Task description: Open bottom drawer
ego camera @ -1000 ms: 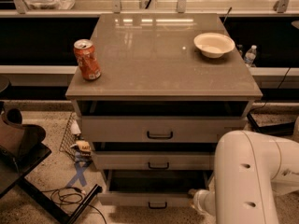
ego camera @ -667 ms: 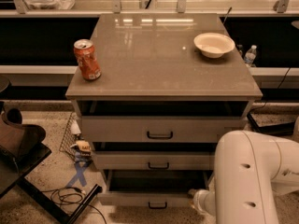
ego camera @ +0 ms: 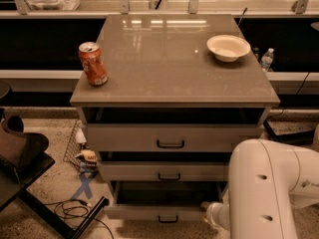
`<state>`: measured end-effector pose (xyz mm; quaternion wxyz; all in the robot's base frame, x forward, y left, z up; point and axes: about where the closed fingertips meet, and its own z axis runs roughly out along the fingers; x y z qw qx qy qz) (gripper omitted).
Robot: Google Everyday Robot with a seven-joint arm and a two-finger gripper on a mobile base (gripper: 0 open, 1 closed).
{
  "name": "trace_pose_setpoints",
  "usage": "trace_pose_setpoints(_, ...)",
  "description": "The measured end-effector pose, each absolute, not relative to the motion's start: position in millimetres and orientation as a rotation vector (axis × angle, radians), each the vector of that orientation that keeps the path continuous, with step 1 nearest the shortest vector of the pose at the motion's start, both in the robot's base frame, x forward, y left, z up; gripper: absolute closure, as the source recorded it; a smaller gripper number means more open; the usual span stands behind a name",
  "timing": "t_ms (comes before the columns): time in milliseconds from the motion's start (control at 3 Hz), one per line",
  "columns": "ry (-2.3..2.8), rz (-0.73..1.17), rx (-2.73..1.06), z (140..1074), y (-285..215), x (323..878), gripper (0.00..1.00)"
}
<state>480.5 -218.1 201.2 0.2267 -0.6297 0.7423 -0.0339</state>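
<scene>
The robot's white arm (ego camera: 269,188) filled the lower right of the frame, its thick rounded link nearly upright and another link running off the right edge. From its lower left a slimmer wrist (ego camera: 220,218) reached leftward, ending in the pincer (ego camera: 205,206), low in the frame and largely hidden.

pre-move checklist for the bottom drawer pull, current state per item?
1. Target found: bottom drawer is the lowest grey front, with its black handle in view: ok.
2. End effector on handle: it sits by the front's right end, apart from the handle: not ok.
3. Drawer opening: a dark gap shows behind the front, so it looks partly out; how far: cannot tell.
4. Pull path: cable lies on the floor left of the drawer, not in front: ok.
5. Cabinet-top items: soda can upright, bowl flat: ok.
</scene>
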Motion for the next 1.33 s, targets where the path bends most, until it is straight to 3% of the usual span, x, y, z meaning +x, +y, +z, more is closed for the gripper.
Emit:
trace_pose_setpoints(333,2.046,-0.093,-1.735,201.1,-218.1,480.5,0.85)
trace_pose_setpoints(1333,2.045,-0.091,-1.736,200.4,-217.1,480.2,0.15)
